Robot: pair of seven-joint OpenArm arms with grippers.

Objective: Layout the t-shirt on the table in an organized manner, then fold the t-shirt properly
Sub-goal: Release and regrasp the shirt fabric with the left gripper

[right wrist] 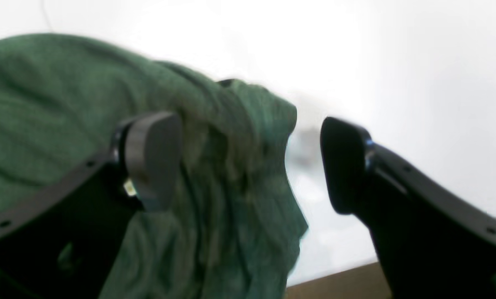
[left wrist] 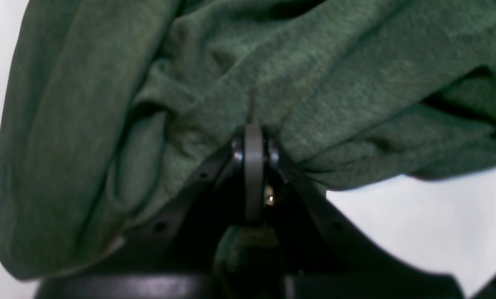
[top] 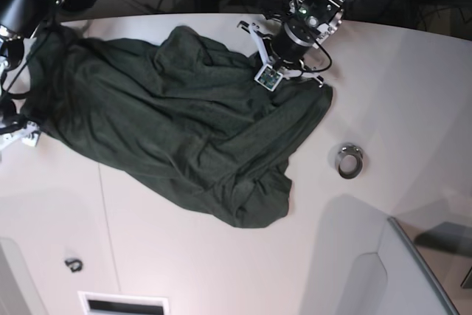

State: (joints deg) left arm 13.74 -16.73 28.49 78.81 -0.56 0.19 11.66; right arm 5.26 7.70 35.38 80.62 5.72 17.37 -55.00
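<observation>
a plain dark green, soft cloth short-sleeved t-shirt (top: 177,130) lies rumpled across the large white smooth bench (top: 221,256), its long axis running on a diagonal from the view's upper left to a bunched lobe at the near centre, unfolded and not yet squared. near to far: bare bench in front, with a small metal ring (top: 349,161) well apart to the cloth's right; then the shirt's heaped middle; then the two tools at its far edges.

the left tool (top: 274,73), at the base view's upper right, is clenched on a pinch of the shirt's far-right edge; its wrist view shows the cloth gathered into radiating creases right at the closed tips (left wrist: 254,143). the right tool (right wrist: 248,162), at the view's far left, stands released, its jaws spread wide, with a fold of green cloth draped between and over one black finger (right wrist: 152,158) but not gripped.

the coming move turns on this: the shirt stretches away from the left tool toward the right one, so the unburdened right tool looks nearest to the loose left-hand edge, which probably needs a fresh hold before spreading.
</observation>
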